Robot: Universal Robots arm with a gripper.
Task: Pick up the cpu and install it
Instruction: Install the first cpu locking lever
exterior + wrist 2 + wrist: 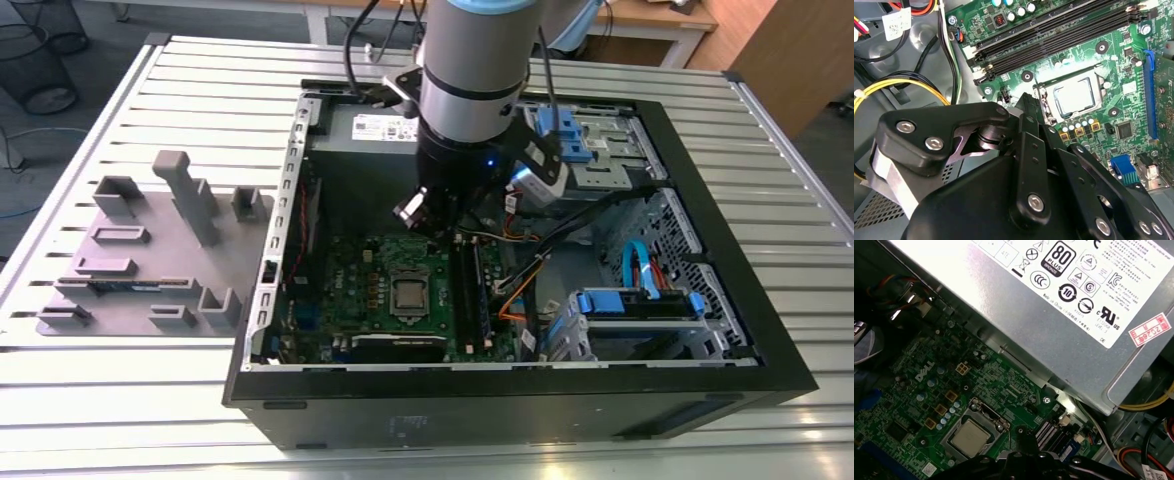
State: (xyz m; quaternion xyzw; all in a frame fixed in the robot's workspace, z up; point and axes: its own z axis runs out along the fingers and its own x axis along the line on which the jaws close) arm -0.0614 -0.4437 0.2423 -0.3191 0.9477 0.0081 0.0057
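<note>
Inside the open case, the cpu (pixel 1074 96) already sits flat in the motherboard socket (pixel 981 432) — placement looks done. Claw (pixel 1024 107) hangs just above the board beside it, tips together, holding nothing. Remaining work, I judge: securing the chip.

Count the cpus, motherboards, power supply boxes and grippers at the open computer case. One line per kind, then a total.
cpu: 1
motherboard: 1
power supply box: 1
gripper: 1
Total: 4
</note>
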